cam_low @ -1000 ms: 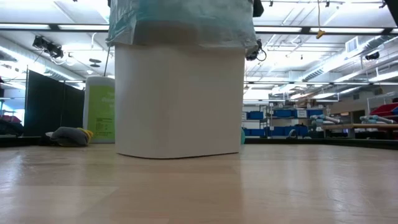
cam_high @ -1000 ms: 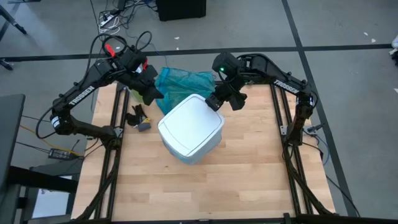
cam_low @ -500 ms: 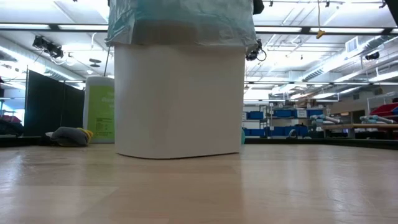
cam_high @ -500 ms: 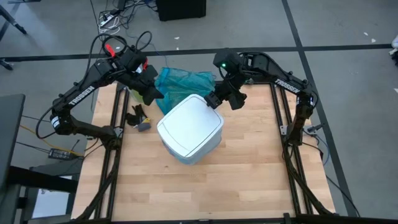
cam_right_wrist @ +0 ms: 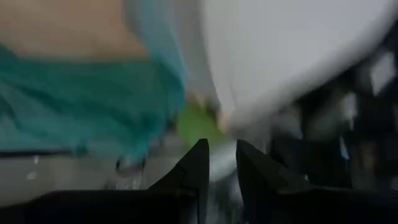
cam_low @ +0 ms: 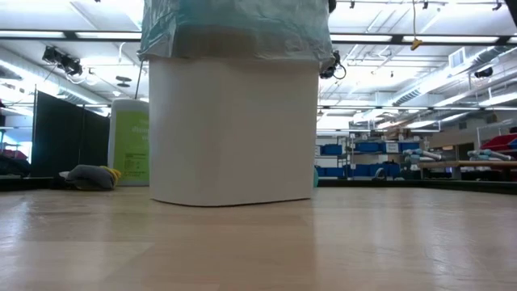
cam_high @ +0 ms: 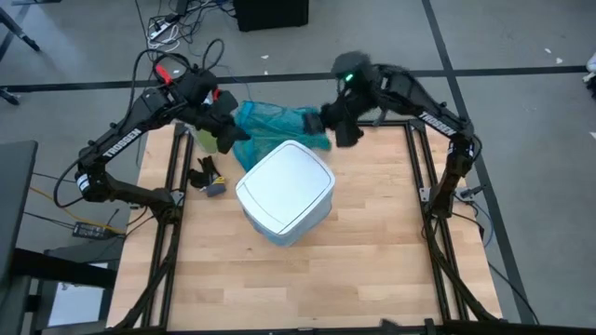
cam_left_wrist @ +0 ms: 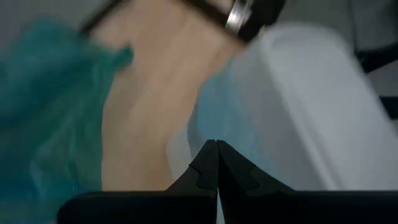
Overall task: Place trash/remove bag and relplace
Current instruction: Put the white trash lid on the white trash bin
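We see a light wooden worktop [cam_high: 354, 251] with 1 white bin [cam_high: 285, 191] standing near its middle, a sky-blue liner [cam_low: 234, 28] folded over its rim. Behind the bin lies a crumpled teal-green plastic bag [cam_high: 275, 121]. Beside the bin, near the worktop's left edge, rests a small cluster of dark scraps [cam_high: 207, 176].

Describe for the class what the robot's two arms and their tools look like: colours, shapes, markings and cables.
Both arms are dark, slim, jointed tubes with white lettering along a link. The left arm carries red fittings and looping black cables near its wrist; the right arm shows a green light. The left tool and the right tool each end in two black, tapering fingers with notched inner edges.
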